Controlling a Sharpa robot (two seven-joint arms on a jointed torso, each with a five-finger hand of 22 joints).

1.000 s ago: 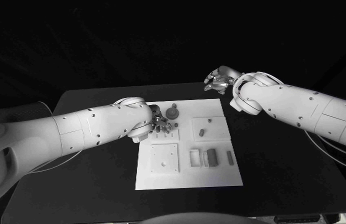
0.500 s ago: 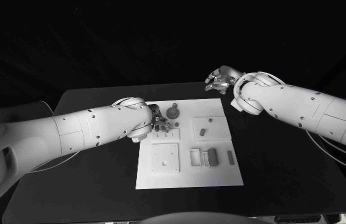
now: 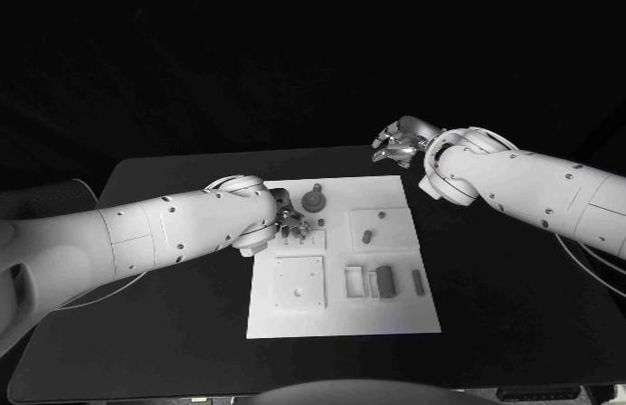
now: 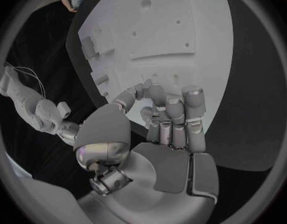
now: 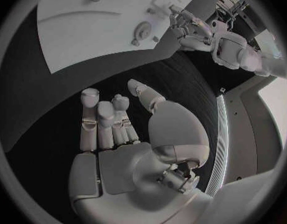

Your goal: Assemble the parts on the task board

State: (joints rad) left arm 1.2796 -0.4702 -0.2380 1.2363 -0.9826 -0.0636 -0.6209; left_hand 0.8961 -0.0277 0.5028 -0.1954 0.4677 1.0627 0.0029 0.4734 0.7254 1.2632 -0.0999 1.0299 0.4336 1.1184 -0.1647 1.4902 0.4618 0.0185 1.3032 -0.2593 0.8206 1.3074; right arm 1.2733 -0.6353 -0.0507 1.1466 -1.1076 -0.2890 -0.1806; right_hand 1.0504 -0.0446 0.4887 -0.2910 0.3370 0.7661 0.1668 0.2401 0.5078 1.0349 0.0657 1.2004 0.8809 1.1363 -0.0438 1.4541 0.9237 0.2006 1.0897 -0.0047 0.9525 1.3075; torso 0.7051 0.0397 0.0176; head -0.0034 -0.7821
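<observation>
The white task board (image 3: 342, 310) lies in the middle of the black table. My left hand (image 3: 294, 227) hangs over the board's far left part, fingers curled down close to small upright parts; the left wrist view shows its thumb and fingers (image 4: 171, 117) drawn together above the board (image 4: 180, 30), and I cannot tell whether they pinch anything. A round part (image 3: 313, 202) sits just beyond it. A small peg (image 3: 368, 237), a dark block (image 3: 385, 280) and a bar (image 3: 418, 283) lie further right. My right hand (image 3: 398, 143) hovers off the board's far right corner, fingers (image 5: 103, 122) apart and holding nothing.
A square raised plate (image 3: 298, 285) sits on the board's near left part. Bare black table (image 3: 522, 287) lies to the right of the board and in front of it. The right wrist view shows the board (image 5: 87, 30) and my left hand (image 5: 190, 27) across it.
</observation>
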